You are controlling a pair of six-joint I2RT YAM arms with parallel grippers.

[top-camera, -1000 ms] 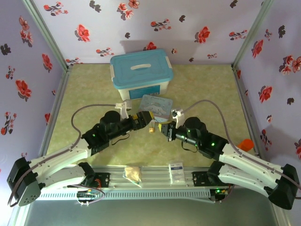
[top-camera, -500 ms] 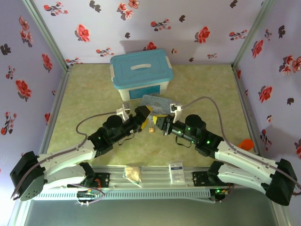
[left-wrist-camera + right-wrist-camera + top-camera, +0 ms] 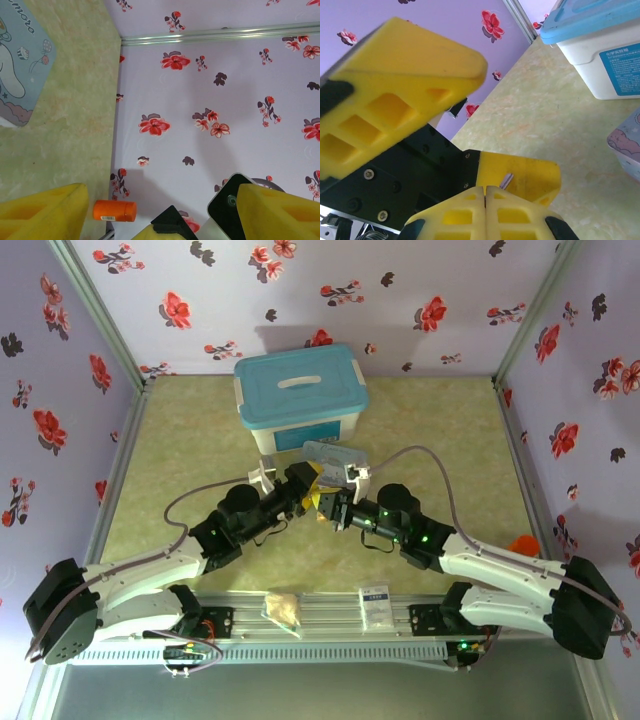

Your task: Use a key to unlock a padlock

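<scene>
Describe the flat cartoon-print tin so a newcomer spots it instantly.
Start at the big white plastic storage box with a blue lid at the far middle of the green marbled table. Directly in front of it, on its near side, lies a flat light-blue rectangular tin. Unlike the tall box, it is low and thin, with a white cartoon character printed on top.

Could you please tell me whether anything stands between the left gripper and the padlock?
I cannot make out the padlock where the grippers meet, so I cannot say. The shut right gripper seems to sit between the left gripper's open fingers, with a slim metal tip, key or shackle, at its fingertips.
</scene>
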